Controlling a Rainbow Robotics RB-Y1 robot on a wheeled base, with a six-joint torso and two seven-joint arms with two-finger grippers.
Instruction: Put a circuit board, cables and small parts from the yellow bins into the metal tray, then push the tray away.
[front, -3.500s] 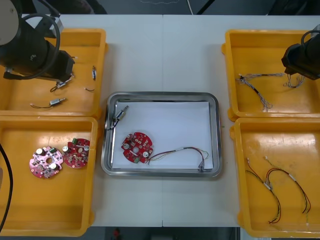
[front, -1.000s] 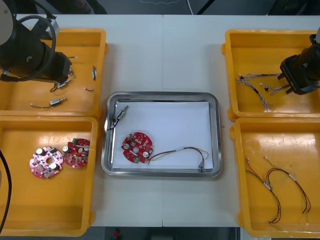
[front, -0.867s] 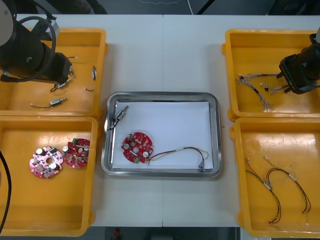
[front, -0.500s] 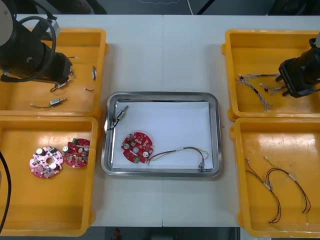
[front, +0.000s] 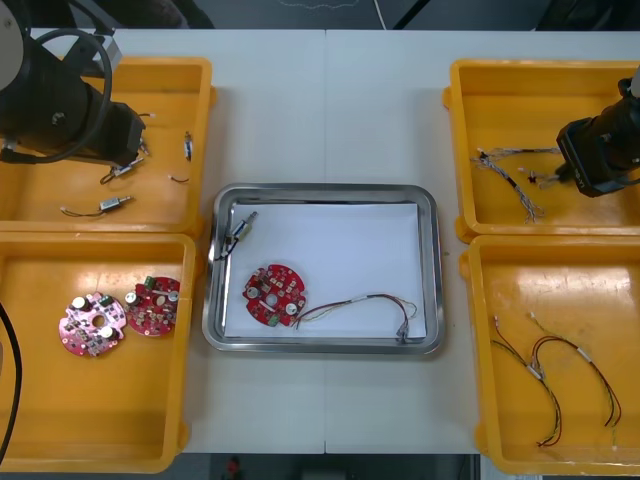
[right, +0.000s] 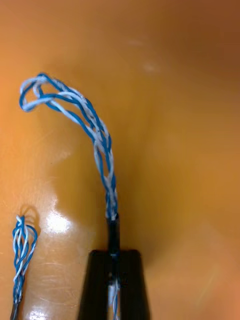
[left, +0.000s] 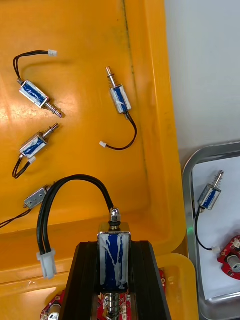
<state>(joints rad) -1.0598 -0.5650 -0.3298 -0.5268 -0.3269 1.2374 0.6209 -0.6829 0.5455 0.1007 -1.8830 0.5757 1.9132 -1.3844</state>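
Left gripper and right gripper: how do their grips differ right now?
The left gripper is shut on a small metal part; the right gripper is shut on a twisted blue and white cable. The left gripper is held wider apart than the right gripper. Both are over yellow bins.

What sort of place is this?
Likely an electronics kitting bench: yellow bins of circuit boards, cables and small metal parts flank a metal tray; the left gripper holds a part, the right gripper a cable, over bins.

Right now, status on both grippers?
Left gripper shut on metal part over far-left bin. Right gripper shut on blue-white cable over far-right bin. Tray holds board.
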